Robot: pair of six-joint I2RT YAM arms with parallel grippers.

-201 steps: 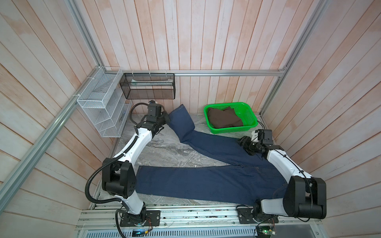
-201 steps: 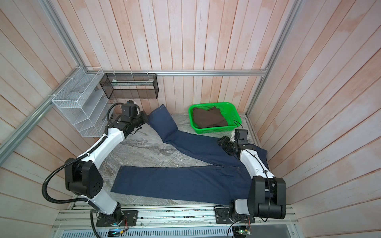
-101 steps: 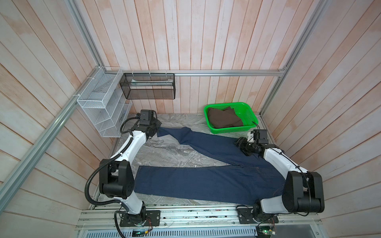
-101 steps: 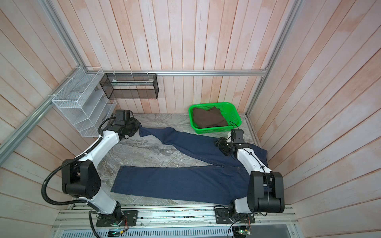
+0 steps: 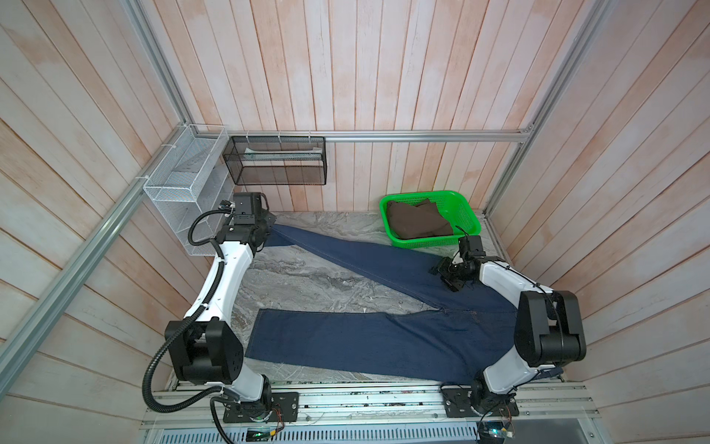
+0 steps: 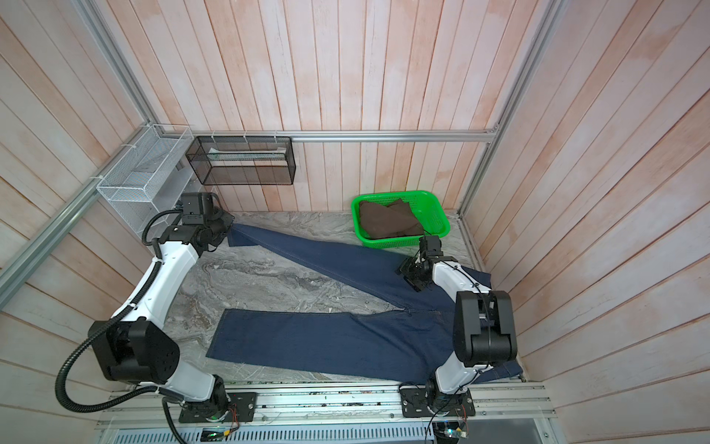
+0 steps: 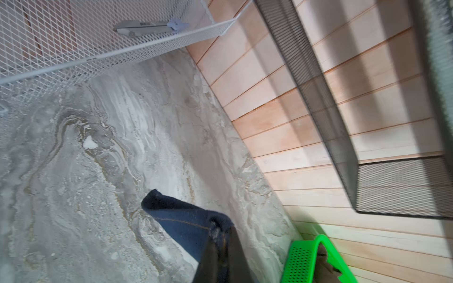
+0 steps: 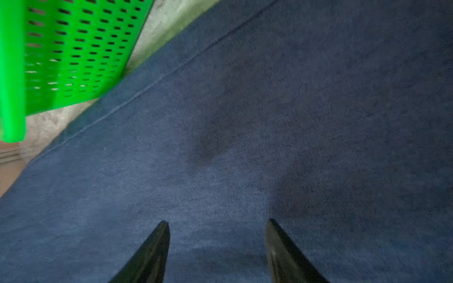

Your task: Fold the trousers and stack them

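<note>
Left gripper is clamped tight on the hem of the trousers, stretching that leg straight away from the right gripper, which hovers open above the thigh, likely to pin it

On table, trousers lie spread: waist at right, legs to left, one in front, one angling to back-left corner. Basket w/ cloth inside sits back right; racks hang back left.

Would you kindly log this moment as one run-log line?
jeans: legs spread, unfolded | left end effector: shut on far-leg hem | right end effector: open over far leg | green basket: brown garment inside
</note>
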